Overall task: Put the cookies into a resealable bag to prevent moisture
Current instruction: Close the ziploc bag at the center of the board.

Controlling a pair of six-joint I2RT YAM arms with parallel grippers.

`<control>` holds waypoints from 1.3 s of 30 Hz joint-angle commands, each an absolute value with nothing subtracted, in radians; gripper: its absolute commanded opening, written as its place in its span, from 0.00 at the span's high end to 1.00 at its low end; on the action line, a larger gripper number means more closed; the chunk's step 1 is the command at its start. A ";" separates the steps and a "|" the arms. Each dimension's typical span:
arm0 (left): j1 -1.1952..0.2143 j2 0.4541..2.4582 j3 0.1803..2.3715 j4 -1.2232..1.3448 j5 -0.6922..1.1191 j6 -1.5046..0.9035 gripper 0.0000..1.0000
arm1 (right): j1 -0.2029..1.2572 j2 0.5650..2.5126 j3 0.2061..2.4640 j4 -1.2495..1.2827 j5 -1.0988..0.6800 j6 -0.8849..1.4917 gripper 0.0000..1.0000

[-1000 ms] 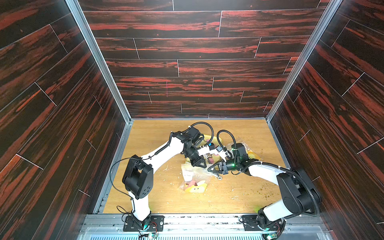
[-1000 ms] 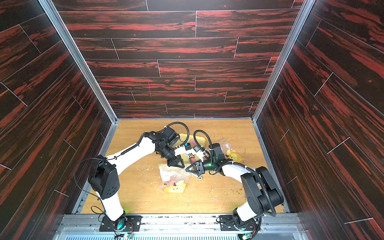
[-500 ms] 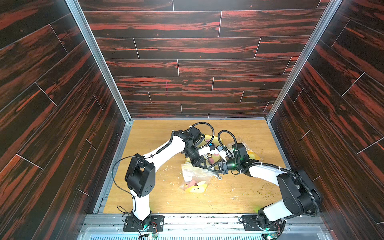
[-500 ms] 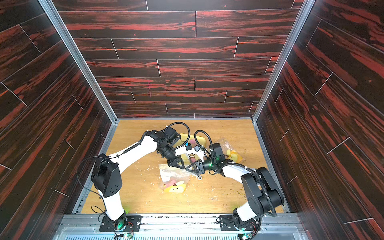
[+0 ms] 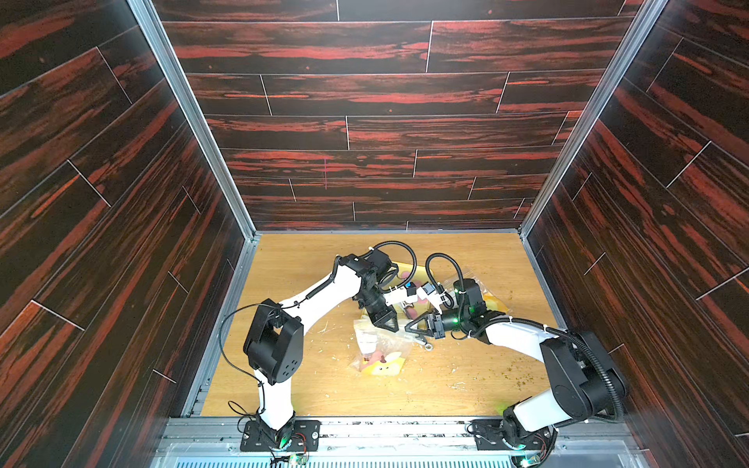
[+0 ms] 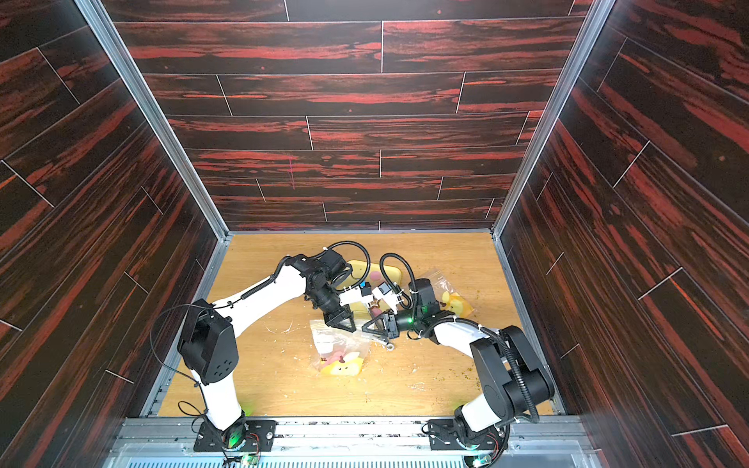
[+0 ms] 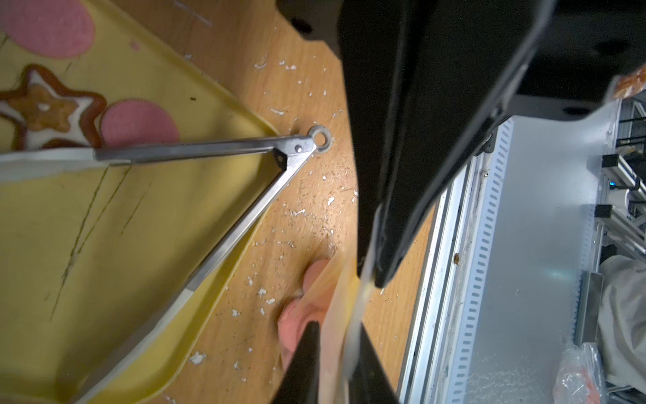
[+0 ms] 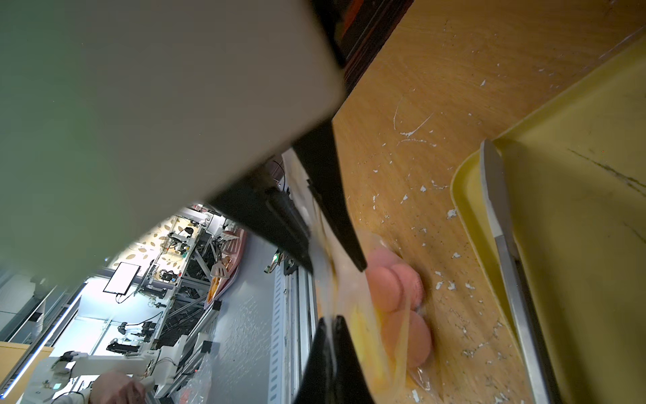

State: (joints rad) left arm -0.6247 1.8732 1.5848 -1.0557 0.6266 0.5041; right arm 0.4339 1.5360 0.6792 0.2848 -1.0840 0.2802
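at the mouth of the resealable bag, near the middle of the table, the left gripper is pinched on the clear film of the top edge. the left wrist view shows the film running between its fingers, which stand almost together. the right gripper meets it tip to tip and is closed tight on the same edge, just beside the left one. below the two pinches the bag sags onto the wood, with several pink discs and some yellow pieces already inside.

just beyond the bag, the yellow tray holds at least two loose pink cookies and the star cookie. the tongs lie unheld on the tray, hinge ring out over its rim. a second bag lies behind the right arm.

against a second ago little has moved: bag, tray and both grippers sit where they were, and only the left arm's elbow has edged slightly. the right jaws look to have just settled shut on the film. i judge this a hold to part or steady the mouth, not the final seal, since cookies remain on the tray.
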 commanded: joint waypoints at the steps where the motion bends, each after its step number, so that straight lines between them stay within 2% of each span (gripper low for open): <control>1: -0.622 1.825 1.580 -1.093 0.586 0.526 0.94 | 0.432 1.539 0.675 0.290 -1.107 0.270 1.00; 3: -0.623 1.816 1.587 -1.090 0.584 0.518 1.00 | 0.431 1.542 0.676 0.282 -1.103 0.266 1.00; 8: -0.621 1.824 1.598 -1.116 0.585 0.509 1.00 | 0.430 1.542 0.676 0.282 -1.101 0.265 1.00; 9: -0.620 1.825 1.598 -1.122 0.571 0.509 0.94 | 0.428 1.542 0.675 0.281 -1.101 0.264 1.00; 11: -0.618 1.824 1.595 -1.130 0.563 0.504 0.87 | 0.427 1.542 0.674 0.276 -1.102 0.262 1.00; 13: -0.611 1.815 1.591 -1.125 0.555 0.497 0.86 | 0.425 1.542 0.673 0.275 -1.104 0.262 1.00; 15: -0.601 1.800 1.581 -1.115 0.561 0.494 0.89 | 0.424 1.539 0.672 0.271 -1.100 0.259 1.00; 17: -0.591 1.791 1.575 -1.111 0.572 0.491 1.00 | 0.420 1.540 0.672 0.267 -1.101 0.258 1.00; 22: -0.573 1.778 1.571 -1.137 0.601 0.495 1.00 | 0.419 1.540 0.676 0.260 -1.099 0.253 1.00; 24: -0.564 1.766 1.558 -1.124 0.586 0.478 0.88 | 0.417 1.539 0.676 0.258 -1.099 0.251 1.00; 26: -0.557 1.759 1.545 -1.121 0.580 0.476 0.85 | 0.417 1.540 0.676 0.258 -1.101 0.248 1.00; 27: -0.554 1.758 1.543 -1.118 0.581 0.473 0.86 | 0.416 1.540 0.676 0.254 -1.101 0.247 1.00; 29: -0.547 1.758 1.539 -1.116 0.586 0.471 1.00 | 0.416 1.540 0.676 0.253 -1.101 0.247 1.00; 34: -0.534 1.758 1.537 -1.150 0.581 0.475 1.00 | 0.413 1.539 0.677 0.249 -1.099 0.244 1.00; 37: -0.529 1.716 1.516 -1.133 0.545 0.460 0.84 | 0.410 1.539 0.677 0.246 -1.100 0.241 1.00; 39: -0.525 1.702 1.508 -1.124 0.541 0.452 0.82 | 0.408 1.539 0.678 0.244 -1.101 0.240 1.00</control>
State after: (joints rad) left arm -0.5461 1.7710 1.5211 -1.0939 0.5747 0.4511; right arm 0.4171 1.5360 0.6796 0.2737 -1.0843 0.2657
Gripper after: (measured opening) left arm 0.171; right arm 0.046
